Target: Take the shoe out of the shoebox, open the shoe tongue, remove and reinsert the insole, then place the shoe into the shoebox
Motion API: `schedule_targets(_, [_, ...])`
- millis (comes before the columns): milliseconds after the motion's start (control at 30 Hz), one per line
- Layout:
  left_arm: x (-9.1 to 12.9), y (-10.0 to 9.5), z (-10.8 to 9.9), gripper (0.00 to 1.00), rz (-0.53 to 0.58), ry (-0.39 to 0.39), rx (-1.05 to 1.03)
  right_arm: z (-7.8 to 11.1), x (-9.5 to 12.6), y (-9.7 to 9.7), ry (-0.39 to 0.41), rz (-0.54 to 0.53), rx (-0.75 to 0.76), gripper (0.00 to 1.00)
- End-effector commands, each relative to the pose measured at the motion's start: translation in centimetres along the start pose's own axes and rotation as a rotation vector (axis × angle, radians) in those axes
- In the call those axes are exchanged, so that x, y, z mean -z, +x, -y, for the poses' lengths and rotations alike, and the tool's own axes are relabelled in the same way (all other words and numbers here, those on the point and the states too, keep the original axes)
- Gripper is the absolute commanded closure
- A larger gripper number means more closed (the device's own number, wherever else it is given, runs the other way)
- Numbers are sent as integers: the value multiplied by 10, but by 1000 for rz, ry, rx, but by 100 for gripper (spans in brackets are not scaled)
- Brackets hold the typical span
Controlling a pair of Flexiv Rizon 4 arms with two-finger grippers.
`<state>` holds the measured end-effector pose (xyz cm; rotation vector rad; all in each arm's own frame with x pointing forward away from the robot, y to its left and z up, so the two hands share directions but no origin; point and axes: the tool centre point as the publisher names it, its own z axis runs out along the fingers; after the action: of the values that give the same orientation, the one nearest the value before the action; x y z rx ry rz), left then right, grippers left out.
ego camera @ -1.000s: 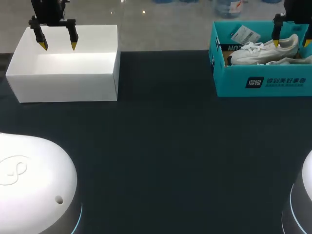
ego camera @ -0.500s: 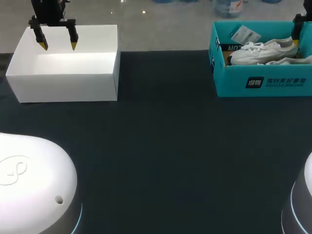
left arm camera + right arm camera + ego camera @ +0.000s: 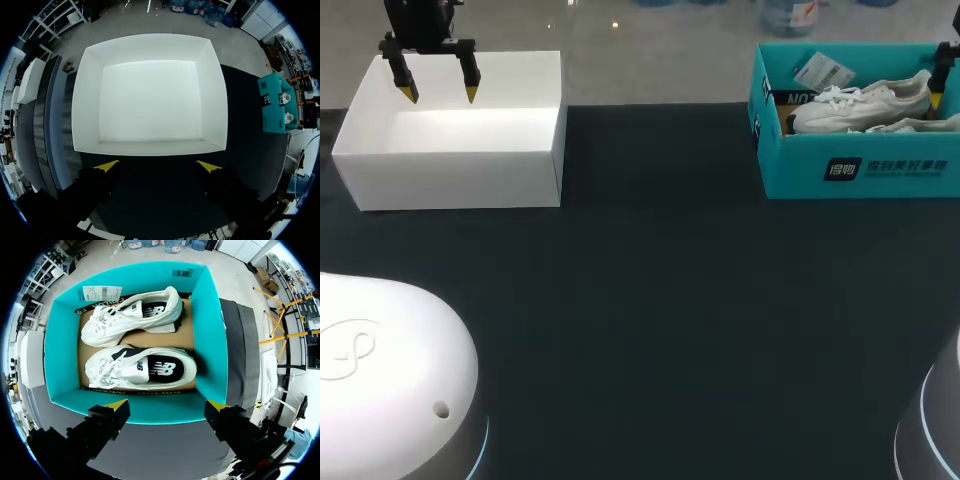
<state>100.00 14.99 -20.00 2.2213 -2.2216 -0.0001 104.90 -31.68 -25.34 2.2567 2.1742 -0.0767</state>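
The right gripper (image 3: 167,405) is held, fingers apart, above the teal shoebox (image 3: 209,340), in which two white shoes (image 3: 112,322) are laid, while the left gripper (image 3: 440,95) is poised, likewise spread, over the white box (image 3: 450,170).

My claw (image 3: 166,404) hangs right over the near wall of the teal shoebox (image 3: 210,340), spread wide with nothing between the yellow fingertips (image 3: 116,404). Two white shoes lie in there side by side on the brown cardboard floor, toes pointing the same way. The nearer shoe (image 3: 125,371) sits just ahead of the claw, upright, with its black insole (image 3: 162,369) showing. The farther shoe (image 3: 132,315) lies beyond it, by the far wall. A white paper tag (image 3: 102,292) sits in the far corner by its toe. There's dark worktop (image 3: 160,450) under the claw.
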Motion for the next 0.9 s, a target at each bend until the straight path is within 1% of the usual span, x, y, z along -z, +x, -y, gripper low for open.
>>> schedule_targets(33, [0,0,0,0,0,0,0,-5,-11,-1,-1,5,3,0])
schedule_targets(200, [0,0,0,0,0,0,0,-4,-21,-5,-8,-1,-11,0])
schedule_targets(367, [0,0,0,0,0,0,0,-5,-27,-9,-42,4,-26,0])
schedule_targets(533, [0,0,0,0,0,0,0,-13,-36,-10,-52,22,-6,0])
schedule_targets(900, [0,0,0,0,0,0,0,-24,-54,-14,-46,3,-1,0])
